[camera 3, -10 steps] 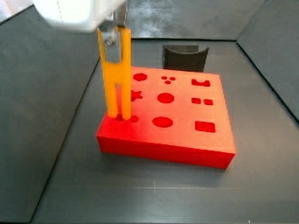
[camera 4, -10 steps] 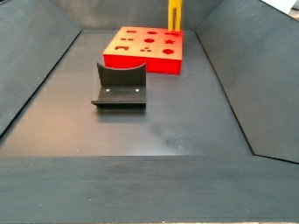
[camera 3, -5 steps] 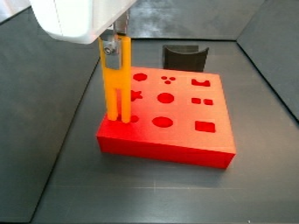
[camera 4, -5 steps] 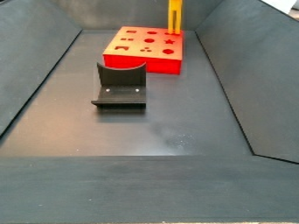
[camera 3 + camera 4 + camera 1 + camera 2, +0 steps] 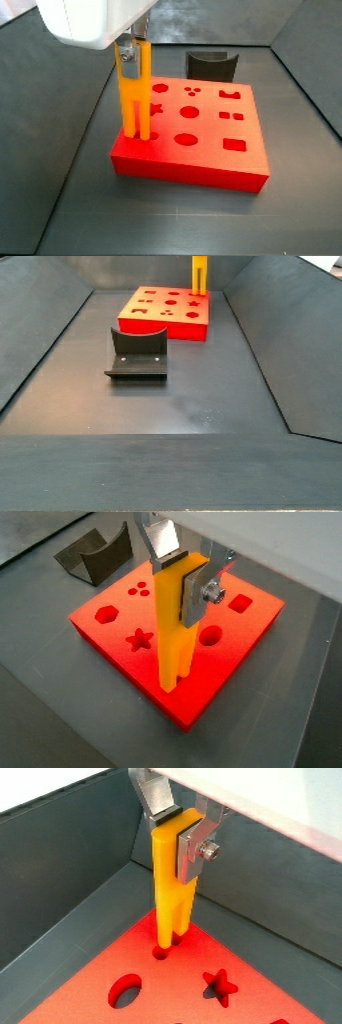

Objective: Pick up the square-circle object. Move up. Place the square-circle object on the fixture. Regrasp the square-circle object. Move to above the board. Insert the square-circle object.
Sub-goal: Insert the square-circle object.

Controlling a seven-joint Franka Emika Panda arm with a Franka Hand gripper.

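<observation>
**Peg upright at a corner hole of the board**

The large flat red board [image 5: 191, 138] with shaped cut-outs lies on the dark grey worktop [image 5: 201, 396]. Beyond it in a side view stands the small dark fixture [image 5: 211, 66] with a curved notch, apart from the board. The pincer [image 5: 183, 578] grips the top of the long yellow-orange square-circle object [image 5: 175, 627], which stands upright with its lower end at a hole near the board's corner [image 5: 162, 951].
</observation>
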